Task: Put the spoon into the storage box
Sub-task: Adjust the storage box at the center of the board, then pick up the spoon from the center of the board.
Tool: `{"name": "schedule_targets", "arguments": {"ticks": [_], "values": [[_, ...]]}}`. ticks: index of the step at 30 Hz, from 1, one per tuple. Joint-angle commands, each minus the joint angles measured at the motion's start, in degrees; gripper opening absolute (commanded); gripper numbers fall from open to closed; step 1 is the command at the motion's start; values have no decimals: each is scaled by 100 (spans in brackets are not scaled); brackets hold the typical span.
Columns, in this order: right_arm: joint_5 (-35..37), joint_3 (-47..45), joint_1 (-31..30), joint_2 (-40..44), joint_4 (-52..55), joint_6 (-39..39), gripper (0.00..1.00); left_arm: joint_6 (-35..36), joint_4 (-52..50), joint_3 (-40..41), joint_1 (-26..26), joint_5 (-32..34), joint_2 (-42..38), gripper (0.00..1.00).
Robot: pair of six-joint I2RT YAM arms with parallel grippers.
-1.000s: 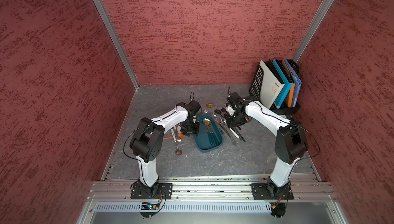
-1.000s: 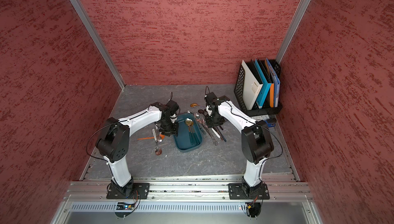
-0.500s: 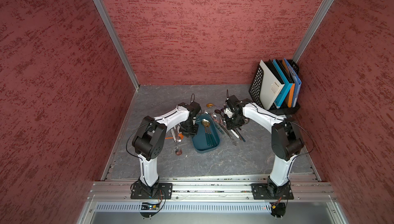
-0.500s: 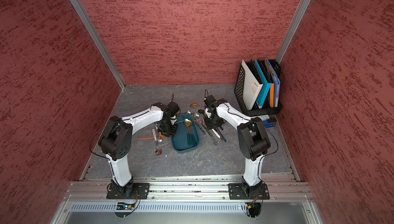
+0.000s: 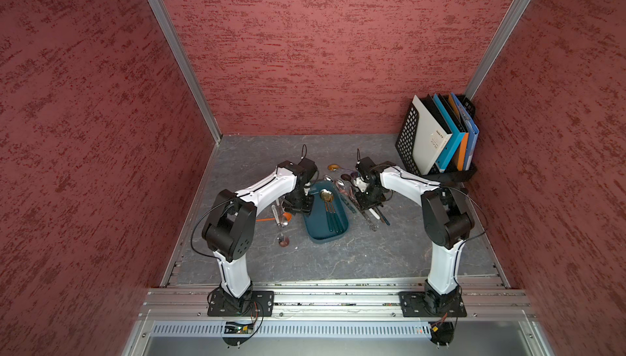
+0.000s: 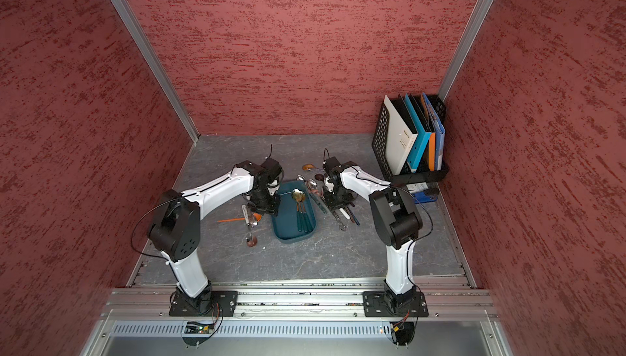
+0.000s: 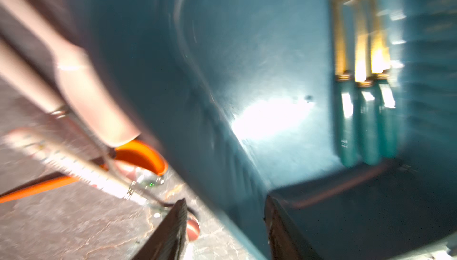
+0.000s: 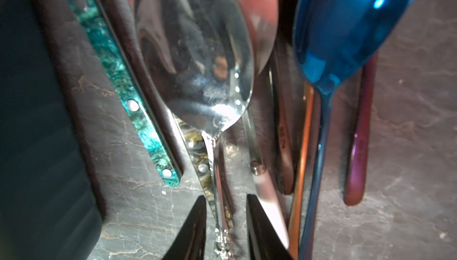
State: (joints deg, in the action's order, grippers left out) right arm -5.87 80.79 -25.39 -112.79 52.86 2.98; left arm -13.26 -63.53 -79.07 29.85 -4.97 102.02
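red textured walls close in a grey, slate-look worktop (image 5: 372, 256), with a black mesh file rack (image 5: 408, 137) of folders in the far right corner. the dark teal storage box (image 5: 318, 225) lies in the middle between the 2 arms, and 3 gold spoons with teal handles (image 5: 330, 212) already lie side by side inside it. plenty is left outside. just beside the box on the right is a cluster of loose cutlery, among it a silver spoon (image 8: 197, 60) and a blue spoon (image 8: 346, 31). on the left lie an orange spoon (image 5: 286, 216) and a copper spoon (image 5: 283, 242). the right end effector (image 8: 226, 197) is low over that right-hand cluster, its jaws narrowly apart with the silver spoon's thin handle between them. a sliver of gap shows on each side, so i judge the handle is bracketed but not yet gripped. the left end effector (image 7: 225, 199) hangs at the box's left edge with its jaws well apart, 1 finger over the worktop and 1 over the box floor, and holds nothing. the left wrist view is blurred, so finer contact there is unclear. by my reading the job is partly done: 3 spoons are stowed, and the silver spoon is next to be lifted and carried across.
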Motion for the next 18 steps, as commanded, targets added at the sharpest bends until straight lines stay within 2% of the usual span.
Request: {"name": "schedule_targets", "arguments": {"ticks": [1, 18], "values": [[97, 84, 18, -106, -135, -35, 28, -122, -72, 96, -32, -18, -377, 57], [16, 38, 16, -294, -328, -32, 15, -300, -11, 525, -201, -96, -775, 59]]}}
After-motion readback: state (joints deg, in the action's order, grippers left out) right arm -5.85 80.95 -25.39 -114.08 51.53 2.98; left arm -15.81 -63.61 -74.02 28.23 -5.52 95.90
